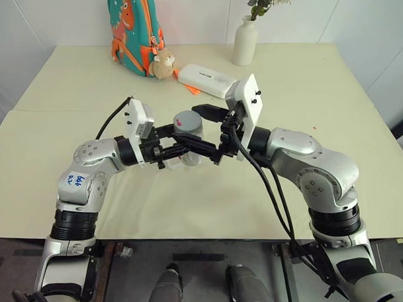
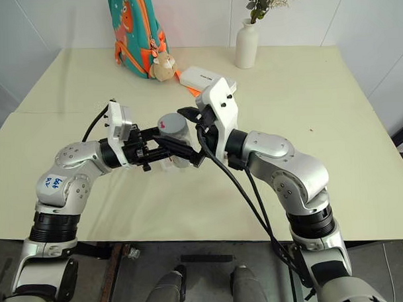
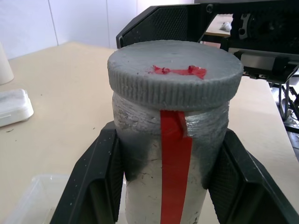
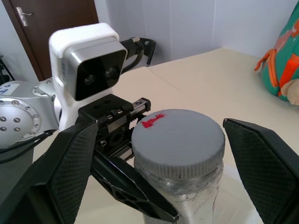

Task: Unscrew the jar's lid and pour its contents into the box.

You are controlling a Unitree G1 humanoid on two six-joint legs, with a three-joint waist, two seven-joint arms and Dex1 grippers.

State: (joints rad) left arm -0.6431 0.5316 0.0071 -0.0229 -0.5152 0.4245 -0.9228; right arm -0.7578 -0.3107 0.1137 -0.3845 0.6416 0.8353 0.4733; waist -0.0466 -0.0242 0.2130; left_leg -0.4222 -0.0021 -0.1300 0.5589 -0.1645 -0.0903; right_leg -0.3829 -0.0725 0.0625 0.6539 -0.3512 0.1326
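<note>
I had the jar [image 1: 188,135] up off the table [image 1: 68,136], held roughly mid-table in front of the robot, upright. L gripper [image 3: 163,186] was pinching it: black fingers [image 3: 96,182] pressed tight on both sides of the jar body, just under the lid [image 3: 175,74]. Red strip ran down the jar's side between those fingers; red smear on top of the lid near its edge. Lid was on, looked fully seated.

R gripper [image 4: 175,154] was spread wide, one finger [image 4: 268,163] on each side of the lid w/ a clear gap both sides, not touching it. It came in from the opposite side, facing the L gripper's camera block.

Couldn't see the contents; jar wall too cloudy.

Box [image 3: 35,196] sat on the table just below and beside the held jar, clear plastic, mostly hidden under the arms in the head views.

Farther back on the table: white oblong case [image 1: 205,79], white vase [image 1: 245,41] w/ flowers, teal and orange backpack [image 1: 132,31] w/ a small plush toy [image 1: 163,64] by it.
</note>
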